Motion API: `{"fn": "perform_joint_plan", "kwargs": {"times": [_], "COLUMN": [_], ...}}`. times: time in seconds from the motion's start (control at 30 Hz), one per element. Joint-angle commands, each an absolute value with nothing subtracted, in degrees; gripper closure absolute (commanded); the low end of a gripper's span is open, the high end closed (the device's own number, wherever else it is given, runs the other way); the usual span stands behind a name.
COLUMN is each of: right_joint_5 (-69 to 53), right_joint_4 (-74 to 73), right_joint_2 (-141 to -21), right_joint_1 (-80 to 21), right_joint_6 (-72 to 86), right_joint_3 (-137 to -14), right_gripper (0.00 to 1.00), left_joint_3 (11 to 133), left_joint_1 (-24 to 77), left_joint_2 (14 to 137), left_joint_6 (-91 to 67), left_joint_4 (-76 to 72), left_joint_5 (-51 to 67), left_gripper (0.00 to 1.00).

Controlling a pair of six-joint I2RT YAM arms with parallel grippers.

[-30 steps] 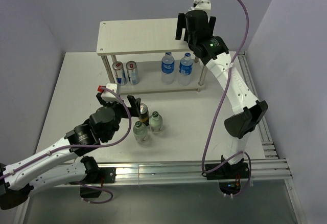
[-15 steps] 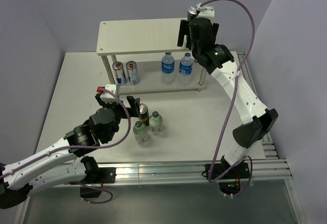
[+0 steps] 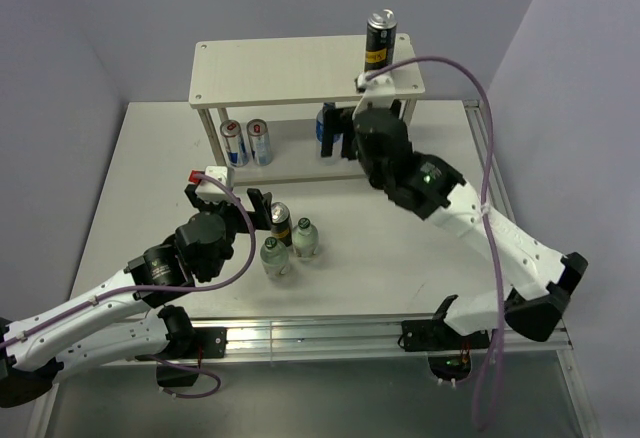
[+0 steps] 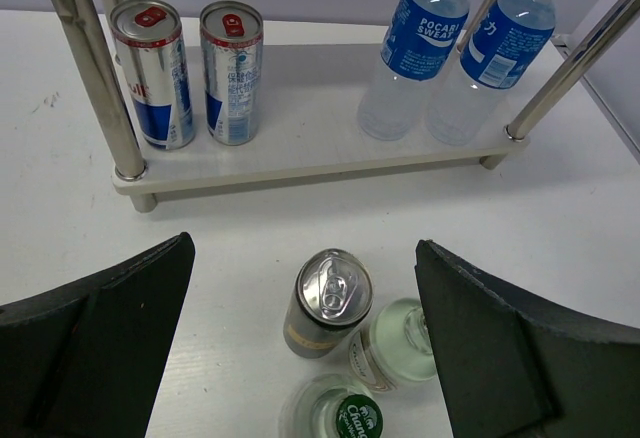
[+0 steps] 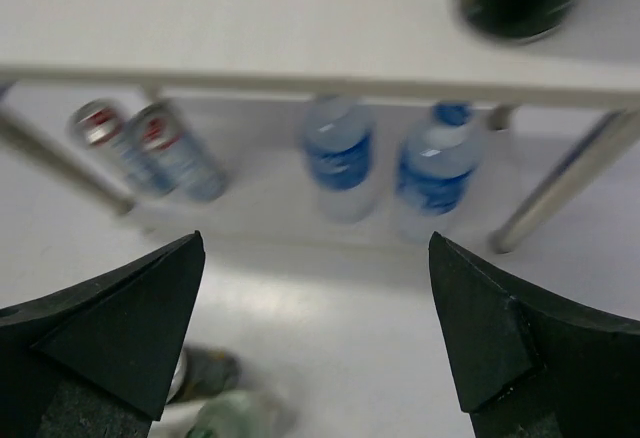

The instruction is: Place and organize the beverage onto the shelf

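Since a second ago the right arm has pulled back off the shelf (image 3: 270,70), almost level, leaving a dark can (image 3: 379,40) standing upright alone at the right end of the top board. The right gripper (image 3: 336,133) now hangs in front of the shelf with its jaws wide apart and nothing between them. On the lower board two silver-blue cans (image 3: 246,142) stand at the left end and two water bottles (image 4: 420,53) towards the right.

The left gripper (image 3: 262,208) hovers well above the bench (image 3: 150,178), jaws also spread and empty, facing a gold-sided can (image 4: 325,303) near the middle of the bench. Two green-capped glass bottles (image 3: 305,238) stand just beside that can, on its near and right sides.

That can looks like the next pick. To do it well, the fingers should come down on either side of the can's body, clear of the bottles, close squarely at mid-height and lift straight up before travelling, so the neighbours are not tipped.
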State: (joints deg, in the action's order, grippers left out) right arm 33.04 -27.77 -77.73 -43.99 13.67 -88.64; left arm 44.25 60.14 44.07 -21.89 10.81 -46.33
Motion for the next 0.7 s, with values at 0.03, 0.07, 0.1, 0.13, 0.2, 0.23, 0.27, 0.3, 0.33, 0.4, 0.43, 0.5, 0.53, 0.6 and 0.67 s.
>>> {"fn": "perform_joint_plan", "kwargs": {"times": [0.03, 0.07, 0.1, 0.13, 0.2, 0.23, 0.27, 0.3, 0.33, 0.4, 0.43, 0.5, 0.53, 0.6, 0.67], "right_joint_5": [30.60, 29.98, 29.71, 28.05, 25.94, 23.23, 22.51, 22.07, 21.63, 20.83, 20.48, 19.95, 20.21, 20.48, 20.92], "right_joint_4": [-25.13, -25.40, -25.31, -24.88, -23.56, -22.95, -22.42, -21.98, -22.06, -22.06, -21.97, -21.71, -21.62, -20.84, -20.65], "right_joint_2": [-73.65, -74.44, -74.97, -75.49, -77.60, -78.48, -80.49, -81.64, -82.96, -86.56, -87.62, -89.91, -90.52, -91.40, -92.28], "right_joint_1": [-55.18, -56.59, -59.21, -60.11, -61.34, -61.78, -61.96, -62.22, -62.92, -63.54, -63.72, -63.98, -63.90, -63.90, -63.90], "right_joint_6": [20.54, 21.44, 22.32, 23.54, 25.30, 26.44, 26.89, 27.24, 27.59, 27.86, 28.04, 28.30, 28.47, 28.48, 28.39], "right_joint_3": [-82.89, -82.27, -80.96, -80.16, -78.32, -77.96, -77.78, -78.22, -78.74, -80.32, -80.77, -81.73, -81.91, -81.74, -81.83], "right_gripper": [0.00, 0.00, 0.00, 0.00, 0.00, 0.00, 0.00, 0.00, 0.00, 0.00, 0.00, 0.00, 0.00, 0.00, 0.00], "left_joint_3": [45.70, 45.79, 45.79, 45.79, 45.88, 45.97, 45.97, 45.97, 45.97, 46.14, 46.23, 46.41, 46.41, 46.41, 46.32], "left_joint_1": [60.47, 60.47, 60.47, 60.47, 60.47, 60.47, 60.47, 60.47, 60.47, 60.56, 60.56, 60.91, 61.08, 61.70, 62.05], "left_joint_2": [43.86, 43.86, 43.77, 43.77, 43.16, 42.81, 42.28, 42.10, 41.93, 41.75, 41.66, 41.48, 41.31, 40.78, 40.08], "left_joint_6": [-21.71, -21.80, -21.88, -21.97, -22.41, -22.59, -22.67, -22.68, -22.94, -23.29, -23.55, -23.82, -23.82, -23.99, -24.08], "left_joint_4": [10.37, 10.46, 10.55, 10.63, 10.98, 11.07, 11.16, 11.25, 11.51, 12.30, 12.57, 13.18, 13.27, 13.71, 13.80], "left_joint_5": [-47.72, -47.99, -48.25, -48.60, -49.13, -49.22, -49.22, -49.31, -49.39, -49.74, -50.18, -50.80, -51.32, -51.94, -52.73], "left_gripper": [0.01, 0.01, 0.01, 0.01, 0.00, 0.01, 0.01, 0.01, 0.01, 0.01, 0.01, 0.01, 0.01, 0.01, 0.01]}}
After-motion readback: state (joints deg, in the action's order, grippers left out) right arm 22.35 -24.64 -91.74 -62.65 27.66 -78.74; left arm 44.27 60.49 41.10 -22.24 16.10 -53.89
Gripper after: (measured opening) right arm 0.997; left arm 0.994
